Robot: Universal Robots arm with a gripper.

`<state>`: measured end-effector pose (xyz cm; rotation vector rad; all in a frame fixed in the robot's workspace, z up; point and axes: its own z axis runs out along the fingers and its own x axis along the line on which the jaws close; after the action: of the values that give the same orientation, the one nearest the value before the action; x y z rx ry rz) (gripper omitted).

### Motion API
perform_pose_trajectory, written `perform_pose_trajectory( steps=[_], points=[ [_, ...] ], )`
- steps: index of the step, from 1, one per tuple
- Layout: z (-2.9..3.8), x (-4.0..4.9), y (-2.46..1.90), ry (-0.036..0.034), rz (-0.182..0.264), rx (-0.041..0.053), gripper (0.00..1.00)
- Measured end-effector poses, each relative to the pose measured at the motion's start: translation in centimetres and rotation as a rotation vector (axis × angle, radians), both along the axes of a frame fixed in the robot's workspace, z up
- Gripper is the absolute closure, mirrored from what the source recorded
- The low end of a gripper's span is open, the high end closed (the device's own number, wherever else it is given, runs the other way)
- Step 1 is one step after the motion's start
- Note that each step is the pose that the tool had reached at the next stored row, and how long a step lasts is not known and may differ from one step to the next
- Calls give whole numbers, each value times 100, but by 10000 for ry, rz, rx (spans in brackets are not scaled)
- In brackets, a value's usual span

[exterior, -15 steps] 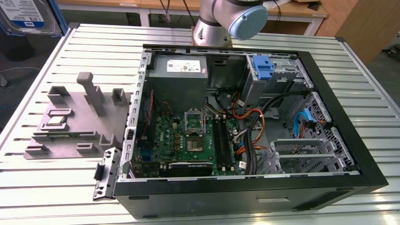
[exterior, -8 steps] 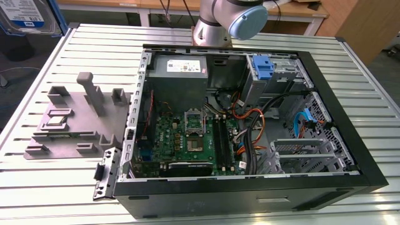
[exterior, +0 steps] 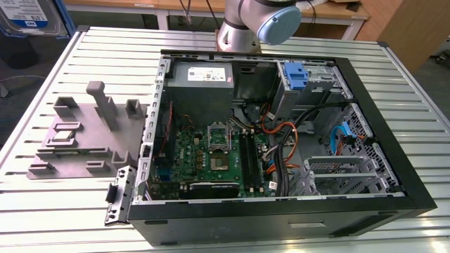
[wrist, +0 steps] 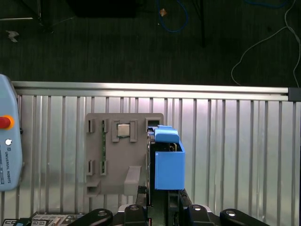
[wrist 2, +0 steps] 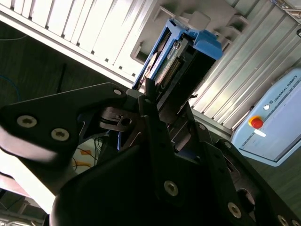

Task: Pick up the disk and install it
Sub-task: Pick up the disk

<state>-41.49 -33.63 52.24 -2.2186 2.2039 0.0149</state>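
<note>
Disk (wrist: 168, 162): edge-on in the first wrist view, blue carrier outermost, drive body tucked inside it. It is clamped in the gripper (wrist: 161, 197) and hangs in the air over the slatted table (wrist: 244, 155), well above the level of the grey fixture plate (wrist: 115, 157). The jaws are drawn in tight on the drive's two flat faces with no gap showing; the second wrist view has the dark fingers (wrist 2: 149, 96) pressed against it, connector edge pointing away from the palm. In the exterior view the labelled face sits in the top corner on the exterior view's left, well apart from the open computer case (exterior: 404, 174). Handling, as a judgement: a dense, rigid block, heavy for its bulk. The bare metal faces are likely slick. The plastic carrier is stiff but would flex or unclip if squeezed alone. The connector pins and circuit side are the fragile parts. The hold as taken, across the broad faces near one end and clear of the connector, looks sound, though the far end could swing under a jolt. Inside the case there is a grey drive cage (exterior: 344, 171) at the exterior view's right, a bare blue bracket (exterior: 299, 76) by the far wall, the power supply (exterior: 200, 76) and the green board (exterior: 211, 158). A pendant (wrist: 7, 146) lies on the table beside the fixture.
</note>
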Motion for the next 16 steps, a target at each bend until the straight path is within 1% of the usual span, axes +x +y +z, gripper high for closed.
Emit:
perform_pose_trajectory(
  steps=[2,9,13,16],
  points=[
    [14,0,0,2,0,-1,65],
    [14,10,1,0,-1,0,65],
    [14,59,0,1,0,0,65],
    [14,113,0,1,0,0,65]
  ],
)
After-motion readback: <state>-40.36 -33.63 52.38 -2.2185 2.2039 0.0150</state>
